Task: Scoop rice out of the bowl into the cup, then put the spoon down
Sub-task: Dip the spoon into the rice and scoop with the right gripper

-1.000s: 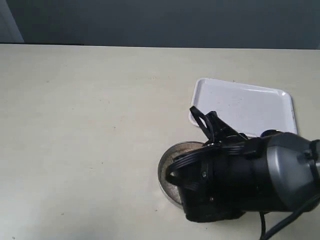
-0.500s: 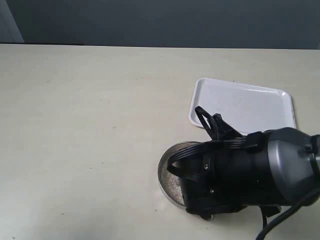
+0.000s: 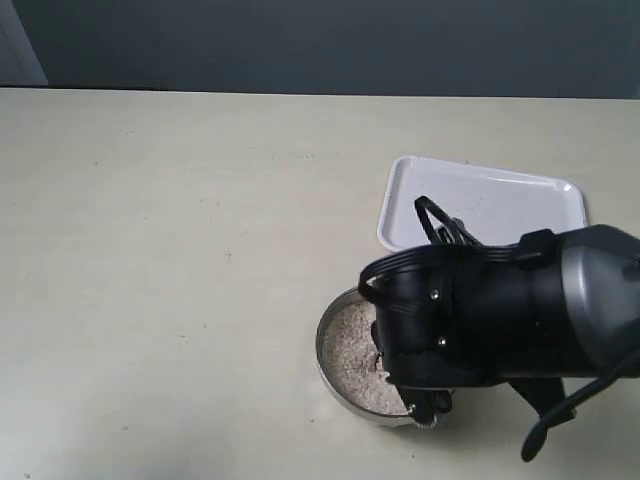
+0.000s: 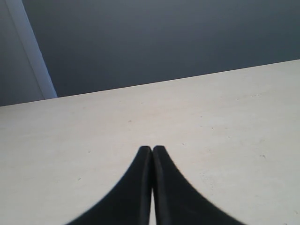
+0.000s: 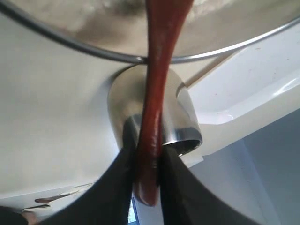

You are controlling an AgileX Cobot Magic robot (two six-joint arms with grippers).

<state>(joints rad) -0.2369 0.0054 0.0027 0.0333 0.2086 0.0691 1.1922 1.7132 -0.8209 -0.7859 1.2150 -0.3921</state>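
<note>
**Exterior camera:** Mounted high and angled down across the table [image 3: 150, 250] toward the dark wall [image 3: 320, 40] at 12 o'clock. The right arm [image 3: 500, 320] stands close to the lens and fills the frame from 3 to 5 o'clock. It covers part of the bowl [image 3: 322, 350] at 5 o'clock. The tray [image 3: 520, 205] lies at 2 o'clock.

**Left wrist camera:** Low over the table, facing out along the pressed-together fingers of the left gripper [image 4: 152, 150], over bare tabletop to the same wall. Shared with the exterior view: tabletop and wall only.

**Right wrist camera:** Very close, facing along the right gripper [image 5: 147, 152] and the spoon [image 5: 157, 70] clamped in it. Near surfaces are blurred. Shared with the exterior view: bowl rim, tray corner, tabletop. The cup [image 5: 126, 98] is seen in this view only.
</note>
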